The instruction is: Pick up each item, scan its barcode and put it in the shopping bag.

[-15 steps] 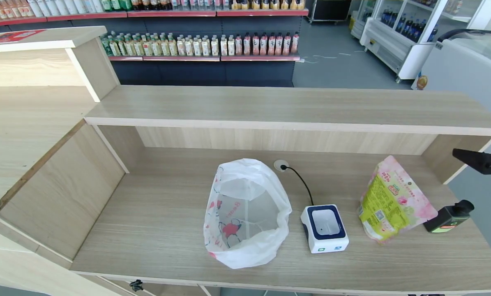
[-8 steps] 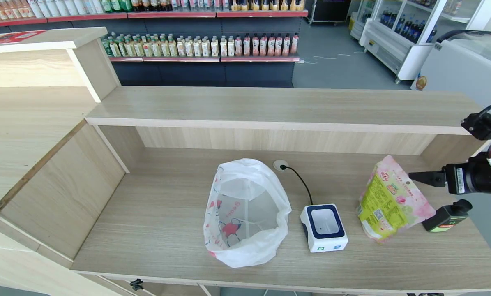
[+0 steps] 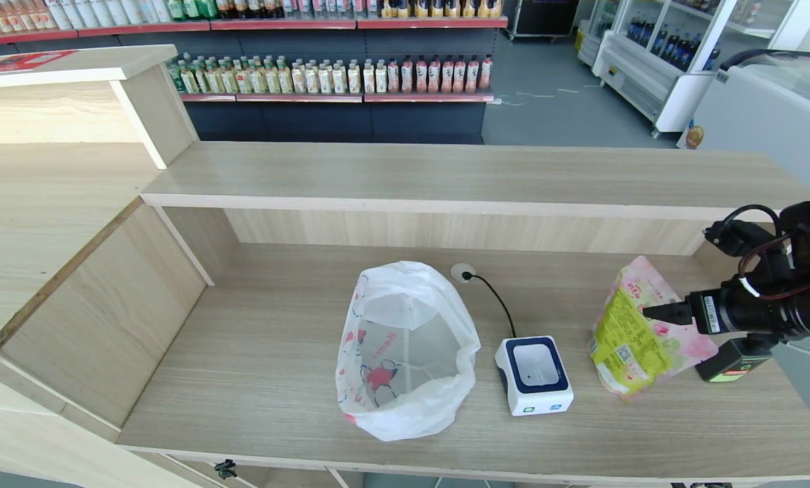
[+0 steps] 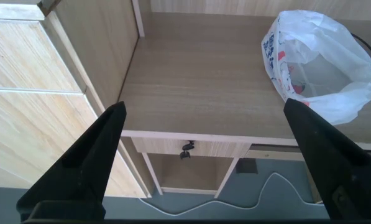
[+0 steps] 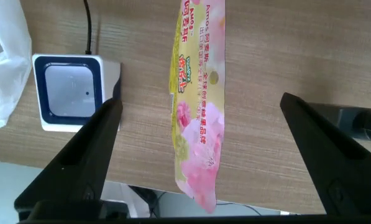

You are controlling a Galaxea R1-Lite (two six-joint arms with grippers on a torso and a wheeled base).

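Pouch [image 3: 632,339] stands tilted at right of surface [image 3: 262,366], dark bottle [image 3: 729,364] standing just right of it. Right pincer [image 5: 201,102] spread wide, hovering over pouch. Scanner [image 3: 535,374] between pouch and open shopping bag [image 3: 405,352]. Left pincer [image 4: 205,106] spread, above surface's near-left edge.

The right arm [image 3: 777,308] is black and tube-shaped at the wrist. It has a white printed label [image 3: 710,313] on its side and a thin white band [image 3: 747,287] around it, and thin black and reddish cables [image 3: 765,247] loop up to a boxy black module [image 3: 737,237]. The right hand [image 5: 201,102] and the left hand [image 4: 205,104] each carry 2 matte black fingers [image 4: 92,162] that taper to blunt wedge tips.
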